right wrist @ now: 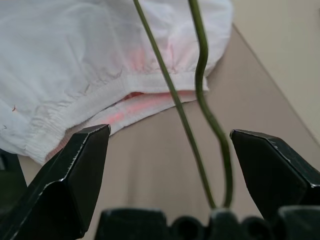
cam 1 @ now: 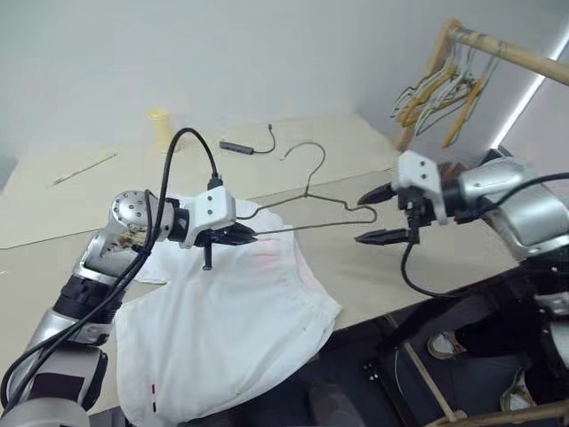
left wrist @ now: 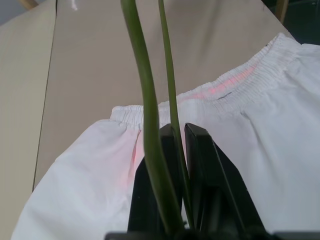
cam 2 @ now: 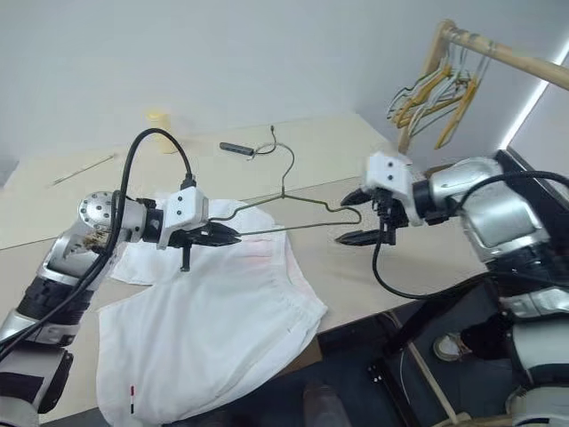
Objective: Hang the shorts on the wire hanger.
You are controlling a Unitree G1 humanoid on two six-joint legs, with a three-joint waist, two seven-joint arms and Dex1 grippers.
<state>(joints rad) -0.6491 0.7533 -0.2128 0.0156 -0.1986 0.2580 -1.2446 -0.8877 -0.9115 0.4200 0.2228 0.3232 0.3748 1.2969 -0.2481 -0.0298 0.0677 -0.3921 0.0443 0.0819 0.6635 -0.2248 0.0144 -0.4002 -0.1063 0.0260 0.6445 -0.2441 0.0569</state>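
The white shorts lie flat on the beige table, waistband toward the right, one leg reaching the near edge. Above the waistband, the thin dark wire hanger is held roughly level, hook pointing away. My left gripper is shut on the hanger's left end; in the left wrist view both wires run out between its fingertips. My right gripper stands open around the hanger's right bend. In the right wrist view the wires pass between the spread fingers without touching them.
A wooden rail at the upper right carries several yellow, green and white hangers. A yellow cup, a dark cable and a thin stick lie on the far part of the table. Dark clutter sits below the table's near right edge.
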